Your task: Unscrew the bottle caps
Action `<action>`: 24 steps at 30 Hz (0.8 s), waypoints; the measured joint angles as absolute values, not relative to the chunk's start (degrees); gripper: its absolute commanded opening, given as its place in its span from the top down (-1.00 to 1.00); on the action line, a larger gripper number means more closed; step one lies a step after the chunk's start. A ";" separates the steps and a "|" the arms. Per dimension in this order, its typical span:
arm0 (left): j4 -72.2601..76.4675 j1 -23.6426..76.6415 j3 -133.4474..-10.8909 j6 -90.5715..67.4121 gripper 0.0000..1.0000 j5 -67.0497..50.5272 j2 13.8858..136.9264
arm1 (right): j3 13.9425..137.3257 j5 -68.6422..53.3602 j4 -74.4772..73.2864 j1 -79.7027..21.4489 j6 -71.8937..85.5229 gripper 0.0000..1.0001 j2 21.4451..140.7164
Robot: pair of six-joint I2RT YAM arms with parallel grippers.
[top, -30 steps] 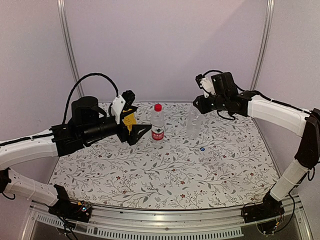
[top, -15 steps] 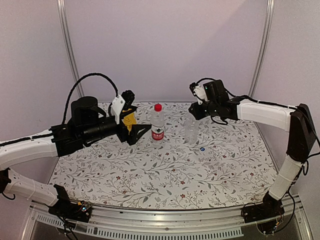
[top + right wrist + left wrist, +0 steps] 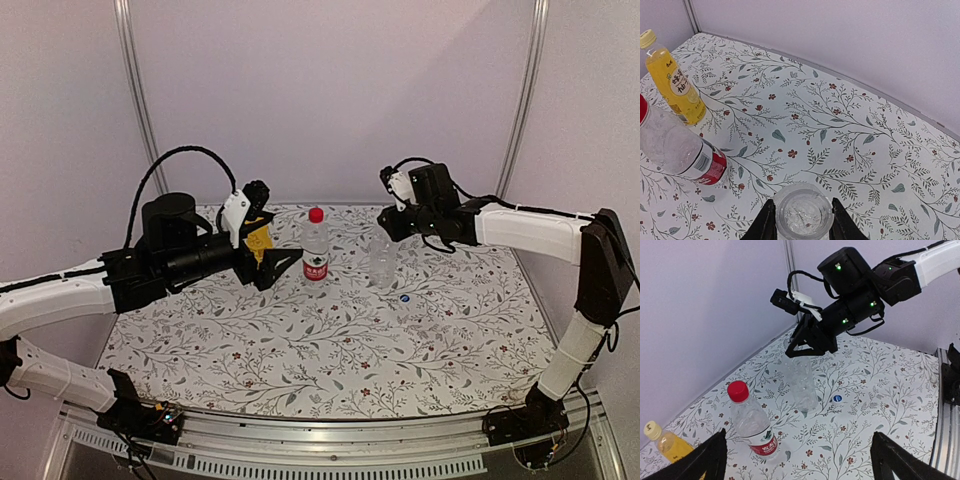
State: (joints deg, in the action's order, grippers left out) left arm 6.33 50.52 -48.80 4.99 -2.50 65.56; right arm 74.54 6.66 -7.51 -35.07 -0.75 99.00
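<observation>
Three bottles are standing: yellow bottle (image 3: 675,85), red-labelled bottle (image 3: 315,255), clear bottle (image 3: 382,262). Three caps are showing: yellow cap (image 3: 647,37) and red cap (image 3: 316,214) sitting on bottles, blue-white cap (image 3: 404,297) lying at the clear bottle's four o'clock. Two arms are reaching in: left arm (image 3: 60,295), right arm (image 3: 540,228)

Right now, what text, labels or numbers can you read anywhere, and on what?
Yellow-liquid bottle: dark Chinese characters on the label, too blurred to read.
Red-label bottle: white characters and a barcode, too small to read.
Blue-white cap: white mark, unreadable.
Clear unlabelled bottle: no text.
</observation>
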 measured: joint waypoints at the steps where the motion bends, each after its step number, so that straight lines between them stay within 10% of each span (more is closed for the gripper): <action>1: 6.33 50.52 -48.80 4.99 -0.99 -2.50 65.56 | 74.54 6.63 -7.49 -35.07 -0.89 0.25 99.00; 24: 6.24 50.52 -48.80 5.56 -0.99 -2.46 66.15 | 74.54 3.75 -10.35 -35.20 -1.30 -0.48 97.19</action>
